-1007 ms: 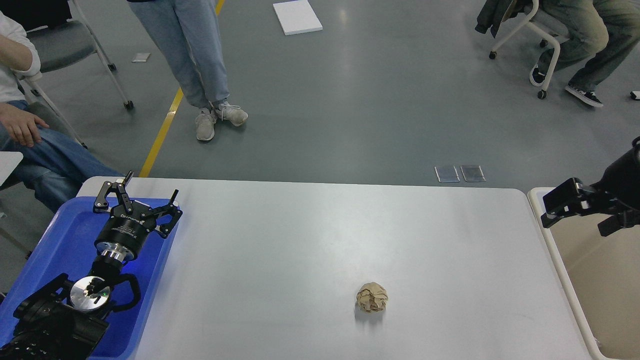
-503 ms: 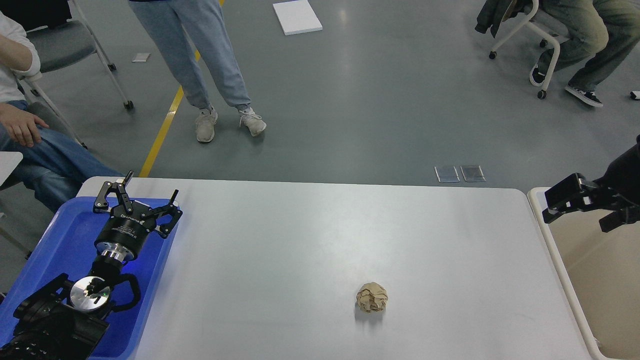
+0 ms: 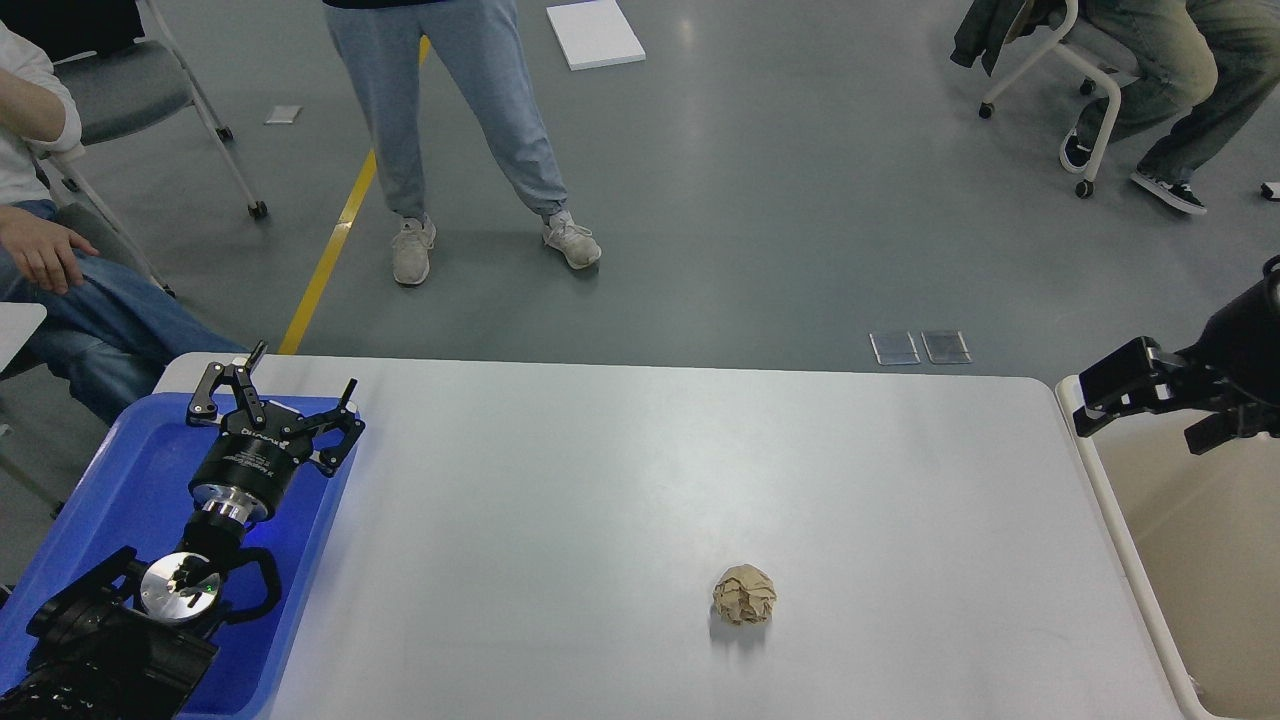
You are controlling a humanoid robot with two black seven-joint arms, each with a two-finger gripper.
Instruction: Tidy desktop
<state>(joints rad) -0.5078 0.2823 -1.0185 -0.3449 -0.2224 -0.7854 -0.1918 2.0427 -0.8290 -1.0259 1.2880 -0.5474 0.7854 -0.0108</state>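
The desktop (image 3: pixel 620 460) is a wide white-grey tabletop. A crumpled brown paper ball (image 3: pixel 744 595) lies on it, right of centre and near the front. My left gripper (image 3: pixel 303 368) is open and empty above the far end of the blue tray (image 3: pixel 130 480), far left of the ball. My right gripper (image 3: pixel 1110 388) hovers at the table's far right edge, above the left rim of the beige bin (image 3: pixel 1180 560). It looks dark and is seen from the side, its two fingers open.
A person in grey trousers (image 3: pixel 480 130) stands beyond the table's far edge. Seated people are at the far left (image 3: pixel 60 270) and back right (image 3: pixel 1160 80). A white board (image 3: pixel 594 34) and two small plates (image 3: pixel 920 347) lie on the floor.
My right gripper has shifted slightly left and up over the bin's rim. The standing person has stepped to the right. The left arm and the paper ball have not moved.
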